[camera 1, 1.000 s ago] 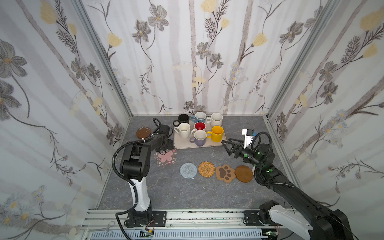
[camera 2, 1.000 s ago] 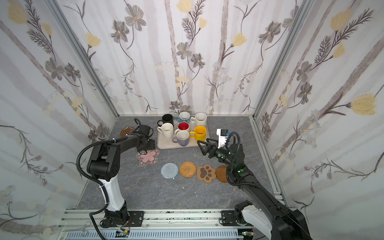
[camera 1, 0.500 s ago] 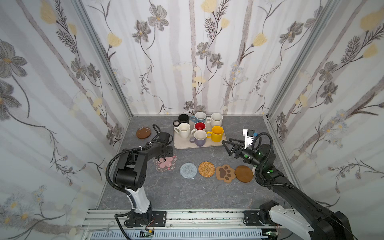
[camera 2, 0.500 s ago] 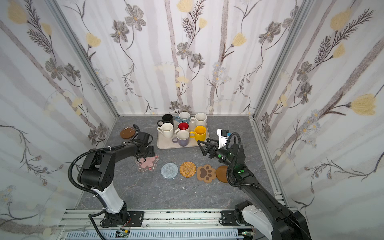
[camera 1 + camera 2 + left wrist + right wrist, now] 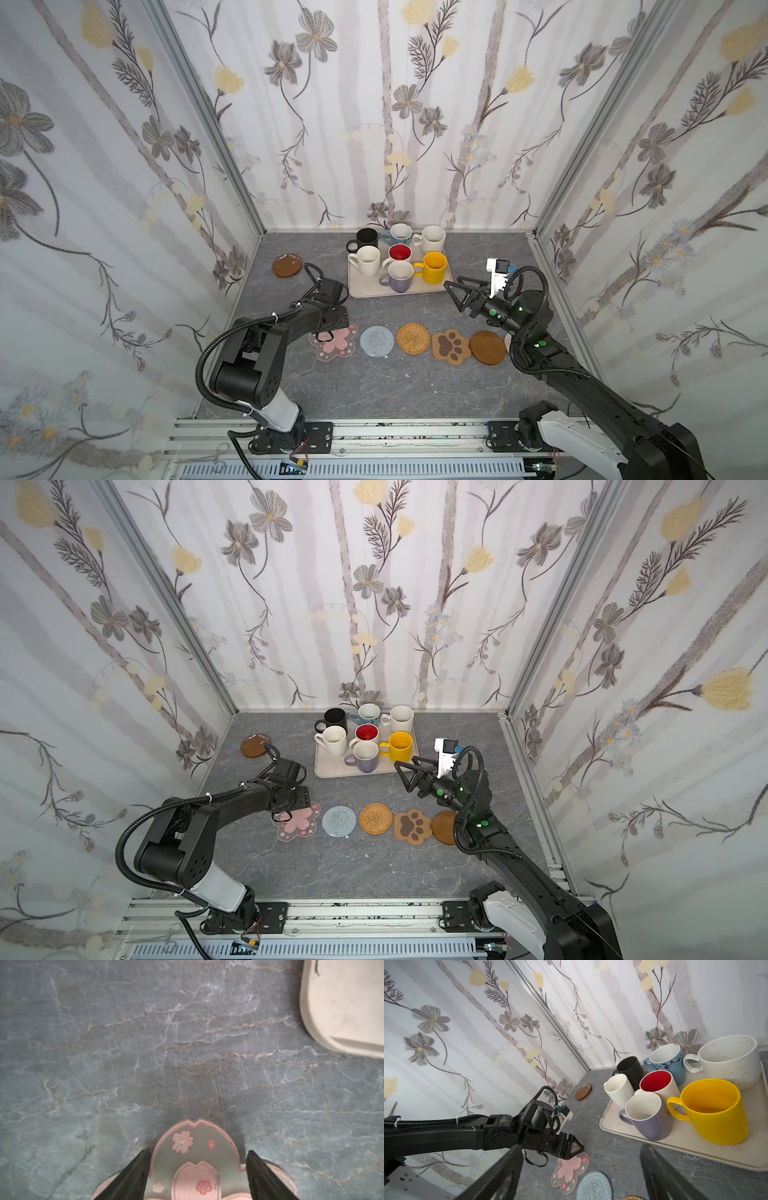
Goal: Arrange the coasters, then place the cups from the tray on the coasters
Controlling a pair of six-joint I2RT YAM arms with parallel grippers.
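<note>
Seven cups (image 5: 400, 252), one tray (image 5: 370, 289)

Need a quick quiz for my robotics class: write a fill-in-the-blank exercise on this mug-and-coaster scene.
1. The cream rectangular tray holds ___ mugs.
2. The open left claw straddles the ___ blossom-shaped coaster.
3. The tan rattan round coaster lies ___ the grey-blue crochet round coaster and the brown paw-shaped coaster.
Missing words: seven; pink; between.
</note>
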